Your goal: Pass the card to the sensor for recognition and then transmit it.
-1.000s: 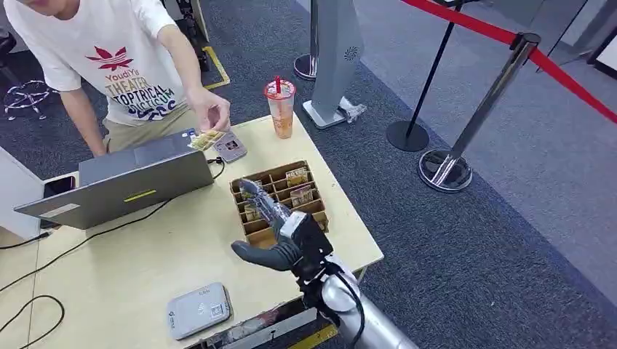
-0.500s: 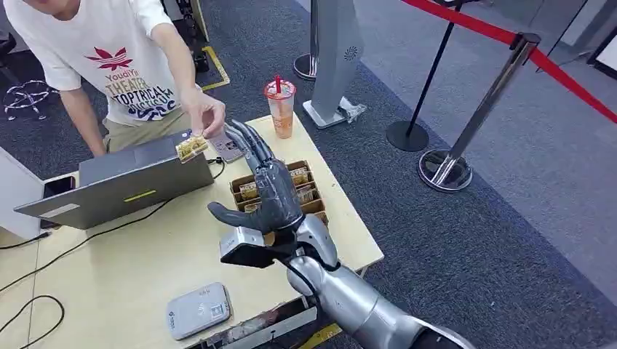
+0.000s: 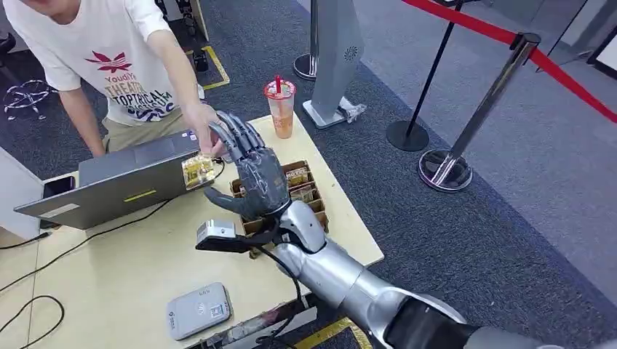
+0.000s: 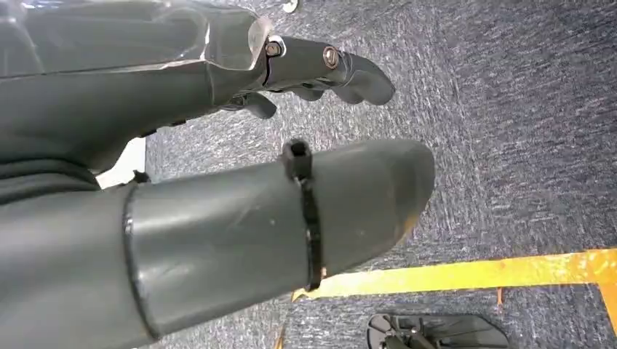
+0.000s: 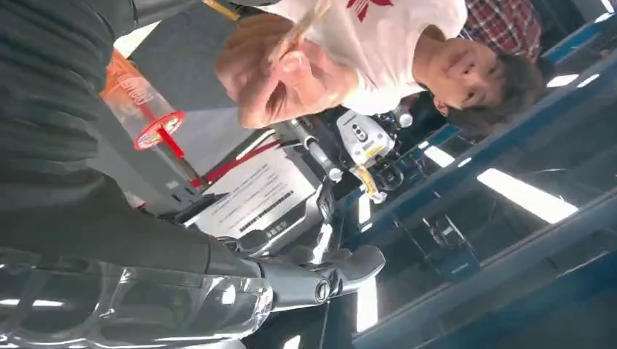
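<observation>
- My right hand [image 3: 255, 174] is raised over the middle of the desk [image 3: 131, 262], tilted upward, fingers [image 3: 234, 134] spread and holding nothing.
- The card [image 3: 197, 171] is pinched in the person's hand [image 3: 200, 123], just beside my fingers near the desk's far edge; I can't tell whether my fingers touch it.
- In the right wrist view I see that same hand [image 5: 284, 73] with the card [image 5: 298, 29] edge-on, well clear of my thumb.
- My left hand [image 4: 218, 145] hangs over the carpet, fingers [image 4: 327, 65] loosely curled around nothing and apart from the thumb, so I read it as released.
- The sensor [image 3: 198, 310] lies flat near the desk's near edge.
- A box [image 3: 302, 190] of sorted cards sits by the right edge, partly behind my right hand.
- A laptop [image 3: 116, 185] stands open at the left far side.
- A cup [image 3: 280, 105] with a straw stands at the far right corner.
</observation>
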You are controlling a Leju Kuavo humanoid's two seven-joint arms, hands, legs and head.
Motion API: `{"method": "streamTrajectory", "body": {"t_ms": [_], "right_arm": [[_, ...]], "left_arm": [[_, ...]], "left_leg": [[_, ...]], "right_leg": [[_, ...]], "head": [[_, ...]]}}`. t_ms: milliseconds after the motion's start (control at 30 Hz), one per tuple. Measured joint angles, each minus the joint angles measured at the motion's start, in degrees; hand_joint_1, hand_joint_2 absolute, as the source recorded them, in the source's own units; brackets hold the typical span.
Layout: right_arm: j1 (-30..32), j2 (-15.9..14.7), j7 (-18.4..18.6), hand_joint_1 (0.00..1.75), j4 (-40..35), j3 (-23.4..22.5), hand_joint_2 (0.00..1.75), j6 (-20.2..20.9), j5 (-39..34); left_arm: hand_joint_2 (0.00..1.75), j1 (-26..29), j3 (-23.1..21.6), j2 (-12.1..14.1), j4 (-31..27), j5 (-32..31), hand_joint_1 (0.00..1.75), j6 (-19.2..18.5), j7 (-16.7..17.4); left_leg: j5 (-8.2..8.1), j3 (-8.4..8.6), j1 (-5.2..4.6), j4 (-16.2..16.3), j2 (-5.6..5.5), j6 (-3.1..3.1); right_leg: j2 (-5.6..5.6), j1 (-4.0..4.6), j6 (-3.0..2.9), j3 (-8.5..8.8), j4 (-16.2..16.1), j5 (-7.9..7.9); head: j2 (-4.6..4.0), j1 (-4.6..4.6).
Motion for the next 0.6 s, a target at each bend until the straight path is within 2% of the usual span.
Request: {"method": "streamTrajectory", "body": {"t_ms": [33, 67, 100, 133, 167, 300, 600], "right_arm": [[-0.3, 0.0, 0.0, 0.03, 0.8, 0.0, 1.75, -0.1, 0.0], [-0.6, 0.0, 0.0, 0.70, 1.5, 0.0, 1.75, -0.2, -0.1], [-1.0, 0.0, -0.1, 0.91, 2.1, 0.0, 1.75, -0.3, -0.2], [-1.3, 0.0, -0.2, 0.91, 2.7, 0.0, 1.75, -0.3, -0.2], [-1.5, 0.0, -0.4, 1.36, 3.1, 0.0, 1.75, -0.3, -0.3], [-2.3, 0.0, -0.8, 1.57, 4.4, 0.4, 1.75, -0.3, -0.5], [-3.2, 0.1, -1.5, 1.57, 6.3, 1.0, 1.75, -0.4, -1.9]], "left_arm": [[0.00, 0.0, 0.0, 0.0, 0.0, 0.0, 0.00, 0.0, 0.0], [0.00, 0.0, 0.0, 0.0, 0.0, 0.0, 0.00, 0.1, 0.0], [0.00, 0.0, 0.0, 0.0, 0.0, 0.1, 0.00, 0.1, 0.0], [0.00, 0.0, 0.0, 0.0, 0.0, 0.2, 0.00, 0.2, 0.1], [0.00, 0.0, 0.0, 0.0, 0.0, 0.2, 0.00, 0.3, 0.1], [0.00, 0.0, 0.0, 0.0, 0.0, 0.5, 0.00, 0.6, 0.1], [0.00, 0.2, 0.0, 0.0, 0.0, 0.7, 0.00, 0.9, -0.1]], "left_leg": [[0.00, 0.00, 0.00, 0.0, 0.00, 0.00], [0.00, 0.00, 0.00, 0.0, 0.00, 0.00], [0.00, 0.00, 0.00, 0.0, 0.00, 0.00], [0.00, 0.00, 0.00, 0.0, -0.01, 0.00], [0.00, 0.00, 0.00, 0.0, -0.01, 0.00], [0.00, -0.01, 0.00, 0.0, -0.01, 0.00], [0.00, -0.02, 0.00, 0.0, -0.01, 0.00]], "right_leg": [[0.00, 0.00, 0.00, 0.00, 0.0, 0.00], [0.00, 0.00, 0.00, 0.00, 0.0, 0.01], [0.00, 0.00, 0.00, 0.00, 0.0, 0.01], [0.00, 0.00, 0.00, 0.00, 0.0, 0.01], [0.00, 0.00, 0.00, 0.00, 0.0, 0.01], [0.00, 0.00, 0.00, 0.00, 0.0, 0.01], [-0.01, 0.00, 0.00, 0.00, 0.0, 0.01]], "head": [[0.00, -0.02], [0.00, 0.00], [0.00, -0.02], [0.00, 0.00], [0.00, 0.00], [0.00, 0.00], [0.00, -0.02]]}}
